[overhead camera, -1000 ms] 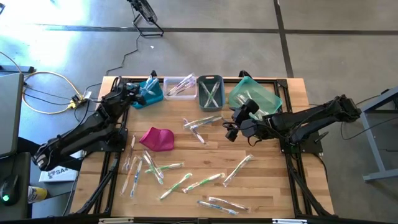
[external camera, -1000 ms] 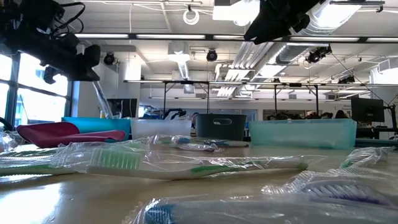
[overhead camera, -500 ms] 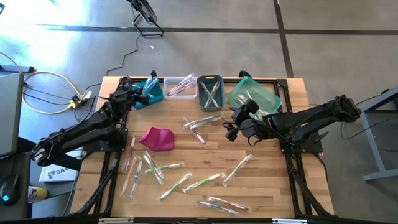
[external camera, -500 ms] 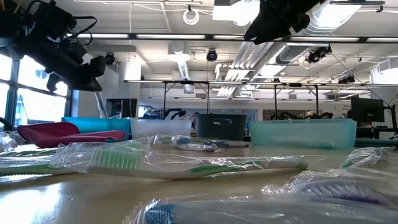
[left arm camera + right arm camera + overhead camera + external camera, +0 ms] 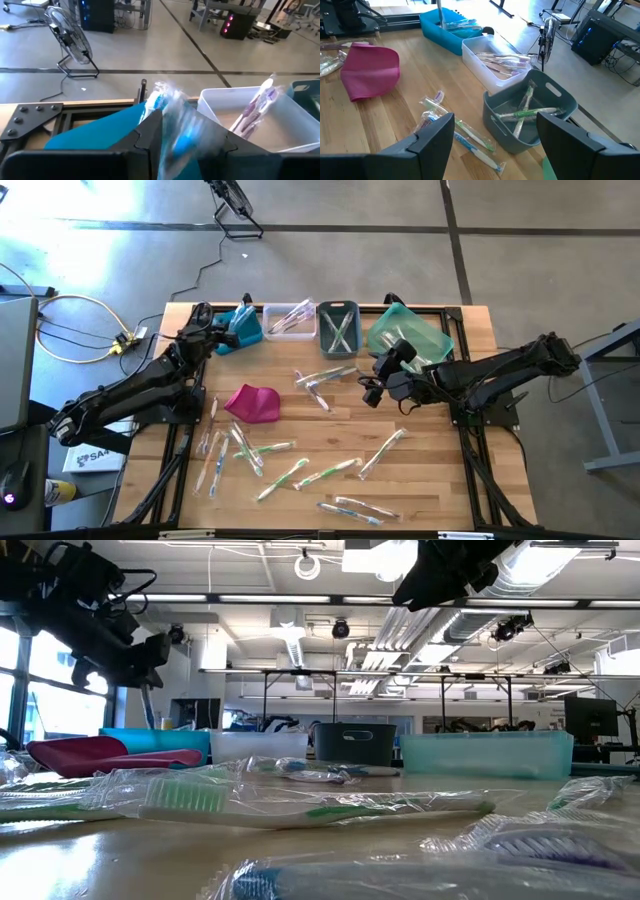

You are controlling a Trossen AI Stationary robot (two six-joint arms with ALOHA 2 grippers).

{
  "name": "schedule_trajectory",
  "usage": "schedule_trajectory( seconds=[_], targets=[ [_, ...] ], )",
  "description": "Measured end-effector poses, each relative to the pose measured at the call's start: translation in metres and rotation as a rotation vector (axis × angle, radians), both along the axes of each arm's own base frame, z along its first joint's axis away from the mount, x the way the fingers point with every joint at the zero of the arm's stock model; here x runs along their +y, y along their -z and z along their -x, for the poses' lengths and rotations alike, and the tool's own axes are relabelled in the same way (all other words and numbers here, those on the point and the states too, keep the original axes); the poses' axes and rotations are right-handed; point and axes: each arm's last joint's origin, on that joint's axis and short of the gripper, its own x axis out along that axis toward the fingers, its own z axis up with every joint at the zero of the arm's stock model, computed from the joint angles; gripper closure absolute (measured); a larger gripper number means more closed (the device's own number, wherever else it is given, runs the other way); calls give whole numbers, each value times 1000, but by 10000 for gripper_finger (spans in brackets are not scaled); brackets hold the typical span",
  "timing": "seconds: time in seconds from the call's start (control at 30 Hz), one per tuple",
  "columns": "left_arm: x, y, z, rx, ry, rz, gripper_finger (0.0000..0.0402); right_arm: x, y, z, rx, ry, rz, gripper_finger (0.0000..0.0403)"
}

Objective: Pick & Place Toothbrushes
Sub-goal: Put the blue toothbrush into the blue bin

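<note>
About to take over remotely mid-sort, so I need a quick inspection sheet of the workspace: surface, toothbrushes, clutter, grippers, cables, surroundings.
Surface: wooden table, bare between the scattered items.
Job's things: wrapped toothbrushes lie loose over the table's near half; others sit in the blue bin, clear bin and grey bin. The teal bin is partly hidden by the right arm.
Clutter: magenta pouch lying left of centre.
Grippers: left gripper over the blue bin, a blue-handled toothbrush blurred between its fingers, release or grip unclear. Right gripper open, empty, hovering near the grey bin.
Cables: yellow and black cables on the floor left of the table.
Surroundings: standing fan on the floor beyond the table; no person seen.
</note>
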Motion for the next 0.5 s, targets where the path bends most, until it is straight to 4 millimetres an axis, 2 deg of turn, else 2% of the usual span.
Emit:
schedule_trajectory(
  seconds=[0.23, 0.5],
  targets=[
    [0, 1, 0, 37, 8, -3, 279, 0, 0, 0, -1, 0, 0, 129],
    [0, 0, 0, 87, 20, -28, 222, 0, 0, 0, -1, 0, 0, 129]
  ],
)
